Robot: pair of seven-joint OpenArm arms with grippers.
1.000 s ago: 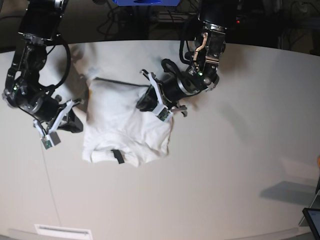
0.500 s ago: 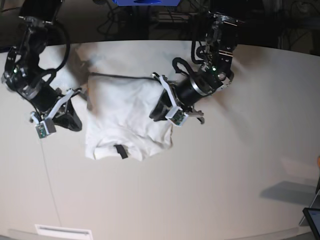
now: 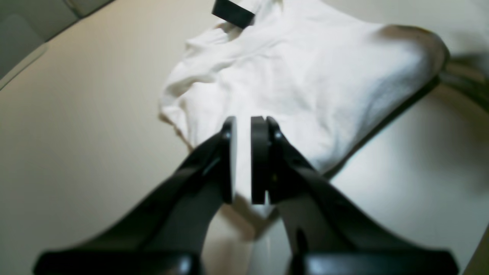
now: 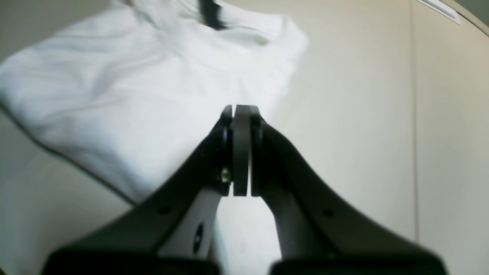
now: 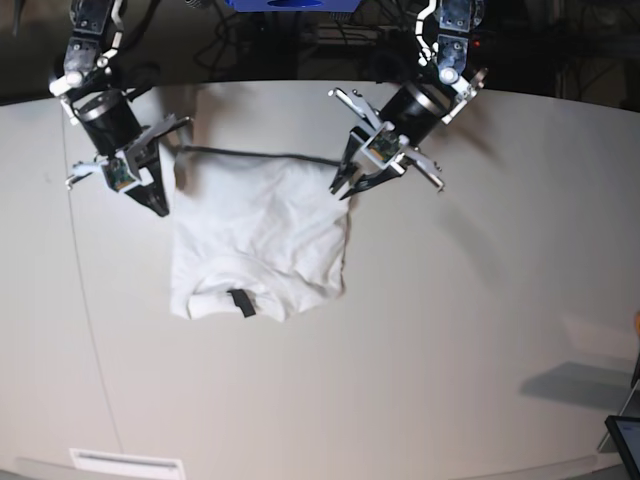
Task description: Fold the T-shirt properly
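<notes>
The white T-shirt [image 5: 255, 235] lies folded into a rough rectangle on the table [image 5: 450, 330], its black neck tag [image 5: 240, 302] at the near edge. My left gripper [image 5: 342, 188] hangs just beyond the shirt's far right corner and holds nothing. In the left wrist view the left gripper [image 3: 243, 122] stands barely open, a narrow slit between the pads, with the T-shirt [image 3: 305, 84] beyond it. My right gripper [image 5: 158, 208] hovers at the shirt's far left edge. The right wrist view shows the right gripper [image 4: 241, 109] shut and empty beside the T-shirt [image 4: 133, 95].
A dark fold line runs along the shirt's far edge [image 5: 250, 153]. A white label strip [image 5: 125, 463] lies at the table's near left edge, and a screen corner [image 5: 625, 440] shows at the near right. Cables and equipment sit behind the far edge.
Both arms have lifted off the shirt and drawn back toward the far edge. The left gripper, earlier over the shirt's right side, is now off it. The shirt lies flatter.
</notes>
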